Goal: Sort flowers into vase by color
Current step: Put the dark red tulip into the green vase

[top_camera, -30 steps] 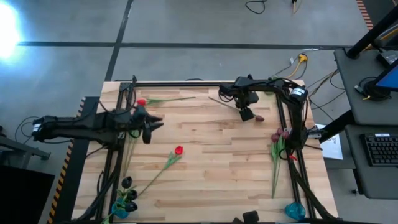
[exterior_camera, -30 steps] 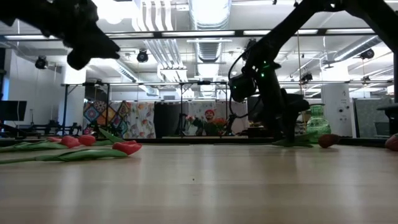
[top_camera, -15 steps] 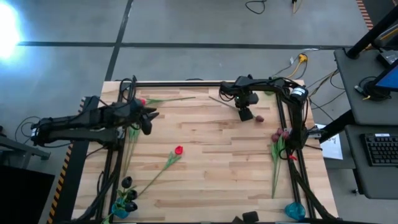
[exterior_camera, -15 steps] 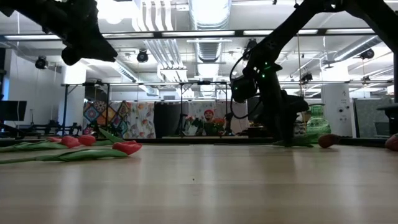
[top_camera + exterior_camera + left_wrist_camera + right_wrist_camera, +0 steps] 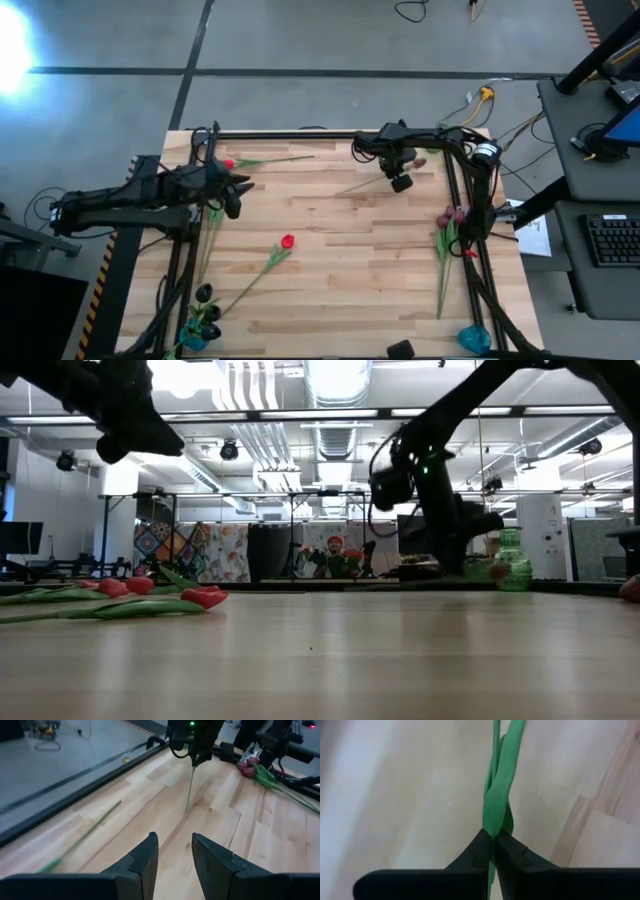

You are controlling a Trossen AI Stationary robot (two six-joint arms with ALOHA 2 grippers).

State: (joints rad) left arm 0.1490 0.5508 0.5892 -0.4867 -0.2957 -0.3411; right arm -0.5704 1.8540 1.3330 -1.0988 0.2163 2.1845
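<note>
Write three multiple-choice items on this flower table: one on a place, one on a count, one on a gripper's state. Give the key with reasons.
1. Where is the right gripper?
A. near the table's far edge
B. at the near edge
C. off the table

2. How many bright red flower heads lie on the table in the high view?
A. none
B. two
C. five

3. How does the right gripper stand?
A. wide open
B. shut on nothing
C. shut on a green stem

Key:
1 A: it hangs by the far rail.
2 B: one red head by the left gripper, one red head mid-table.
3 C: its fingers pinch the green stem.
</note>
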